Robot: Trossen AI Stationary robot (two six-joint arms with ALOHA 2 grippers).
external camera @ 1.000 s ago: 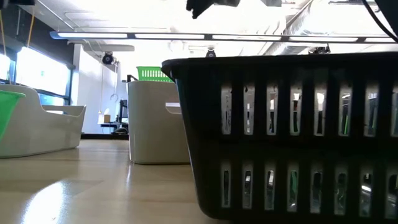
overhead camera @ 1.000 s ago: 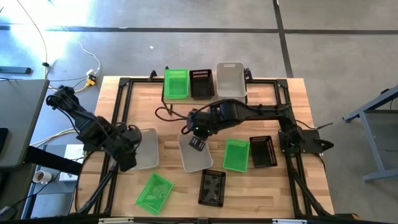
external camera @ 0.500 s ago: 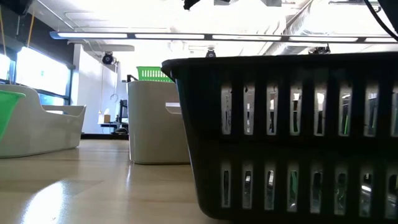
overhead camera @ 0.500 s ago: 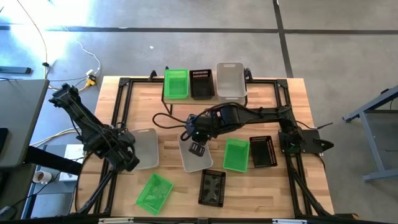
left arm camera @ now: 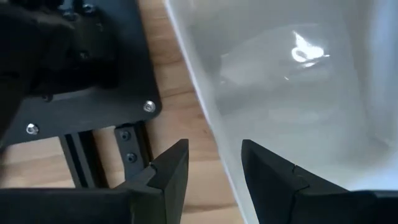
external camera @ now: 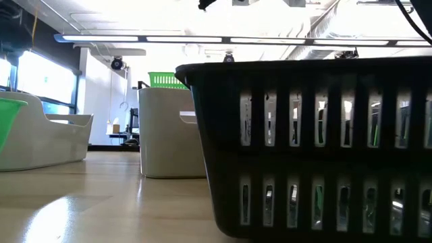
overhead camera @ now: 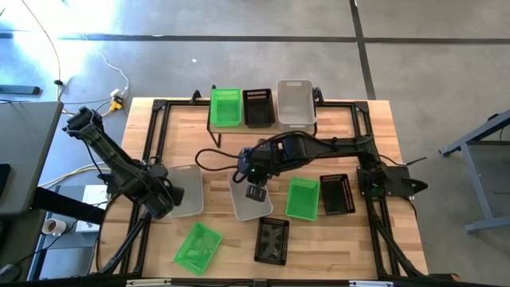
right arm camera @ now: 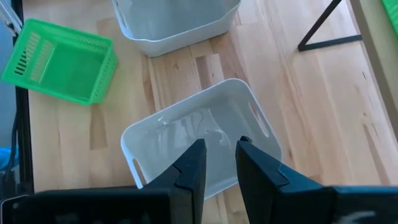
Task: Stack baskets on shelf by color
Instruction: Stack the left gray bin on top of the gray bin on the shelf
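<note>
The shelf (overhead camera: 263,126) stands at the table's far side and carries one green basket (overhead camera: 225,106), one black (overhead camera: 258,106) and one pale grey (overhead camera: 296,104). My left gripper (overhead camera: 165,196) (left arm camera: 214,171) is open at the left wall of a grey basket (overhead camera: 185,191) lying on the table. One finger is inside the rim (left arm camera: 205,118) and one outside, without visible touch. My right gripper (overhead camera: 256,192) (right arm camera: 220,163) hovers over the middle grey basket (overhead camera: 251,199) (right arm camera: 199,134), open by a narrow gap.
On the table also sit a green basket (overhead camera: 303,198) and a black one (overhead camera: 337,194) to the right, plus a black basket (overhead camera: 272,239) and a green one (overhead camera: 197,245) near the front edge. In the low view, the black basket (external camera: 317,148) fills the foreground.
My right gripper has moved a little toward the table's near edge, staying over the middle grey basket. My left arm has come down and turned at the left grey basket's left wall. No basket has moved.
</note>
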